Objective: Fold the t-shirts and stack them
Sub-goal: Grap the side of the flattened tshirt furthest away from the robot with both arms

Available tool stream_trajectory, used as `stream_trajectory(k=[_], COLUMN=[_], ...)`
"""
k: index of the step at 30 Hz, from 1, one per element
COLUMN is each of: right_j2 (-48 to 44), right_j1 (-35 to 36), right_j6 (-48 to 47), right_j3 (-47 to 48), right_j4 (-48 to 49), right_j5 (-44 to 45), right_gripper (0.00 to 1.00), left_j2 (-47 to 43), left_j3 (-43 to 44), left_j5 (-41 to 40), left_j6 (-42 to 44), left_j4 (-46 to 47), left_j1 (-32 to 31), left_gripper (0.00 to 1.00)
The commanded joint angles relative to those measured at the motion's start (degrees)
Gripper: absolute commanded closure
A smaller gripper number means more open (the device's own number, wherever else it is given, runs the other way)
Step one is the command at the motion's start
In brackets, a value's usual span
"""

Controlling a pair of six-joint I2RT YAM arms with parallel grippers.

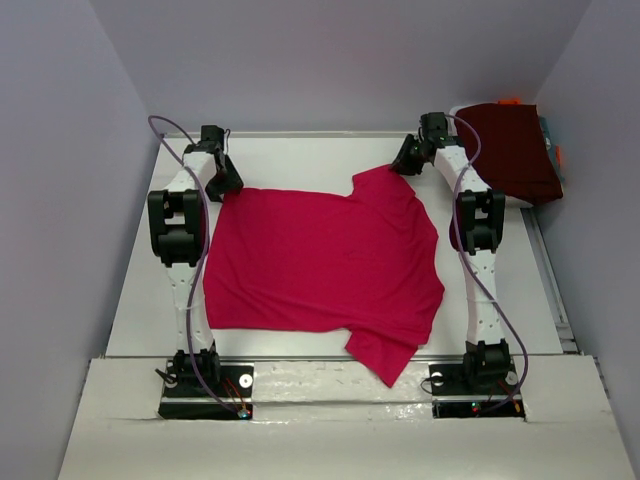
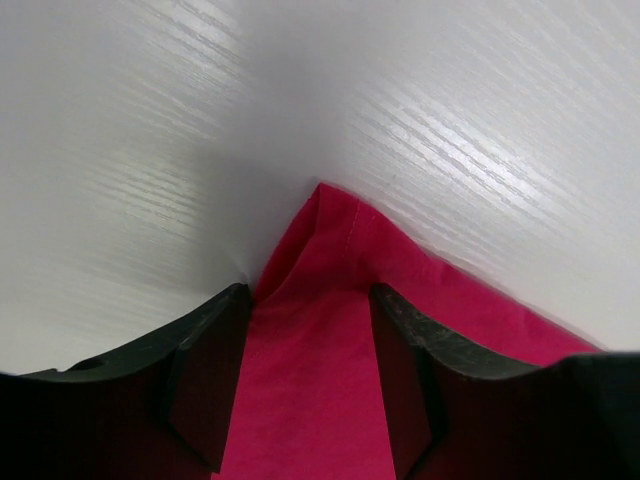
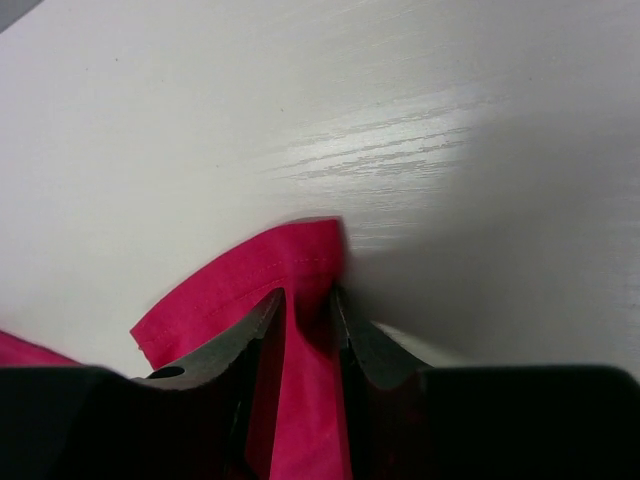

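A crimson-pink t-shirt (image 1: 320,265) lies spread flat on the white table (image 1: 300,150), one sleeve hanging toward the near edge. My left gripper (image 1: 228,185) is down at its far left corner. In the left wrist view the jaws (image 2: 310,300) stand apart, straddling that corner (image 2: 340,230), which lies flat between them. My right gripper (image 1: 405,163) is at the far right sleeve. In the right wrist view its jaws (image 3: 308,300) have narrowed onto a raised fold of the hemmed cloth (image 3: 250,275). A dark maroon folded t-shirt (image 1: 510,150) rests at the back right.
The maroon shirt sits on a white raised surface (image 1: 535,200) beside the table, with small orange items (image 1: 508,101) behind it. Grey walls close in on the left, back and right. Both arm bases (image 1: 205,385) stand at the near edge.
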Motion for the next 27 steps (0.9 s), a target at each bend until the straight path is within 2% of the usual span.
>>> stream_trajectory(k=[1,3,10,14,18,19,20,27], right_j2=[1.34,1.08,0.90,0.90,0.38,0.11,-0.50,-4.11], right_j1=[-0.27,-0.27,-0.27,-0.27,-0.27,-0.27,-0.27,-0.27], right_j6=[-0.47,-0.56,-1.00,-0.74,-0.39,-0.21,-0.04,0.76], right_j3=[-1.82,-2.35,-2.71,-2.62,-2.44,-2.53,-2.97,-4.99], right_j4=[-1.06,-0.97,-1.41,-1.50,-2.12,-2.20,-2.29,-2.99], right_j5=[-0.63,-0.63,-0.28,-0.63,-0.80,-0.98,-0.98,-1.59], right_gripper=[0.69,0.70,0.71,0.76,0.87,0.90,0.92,0.93], left_j2=[1.28,1.89,2.51,2.69,2.77,2.77,2.77,1.99], left_j3=[1.60,2.04,2.57,3.18,3.27,3.36,3.44,2.83], left_j5=[1.27,1.36,0.83,0.57,0.66,0.74,0.74,0.92], left_j6=[1.04,1.48,1.92,2.10,2.19,2.19,2.19,2.80], left_j4=[-0.67,-0.67,-0.50,-0.68,-0.68,-0.67,-0.67,1.17], left_j1=[0.21,0.21,0.21,0.21,0.74,0.74,0.74,0.74], left_gripper=[0.40,0.46,0.54,0.62,0.80,0.91,0.94,0.94])
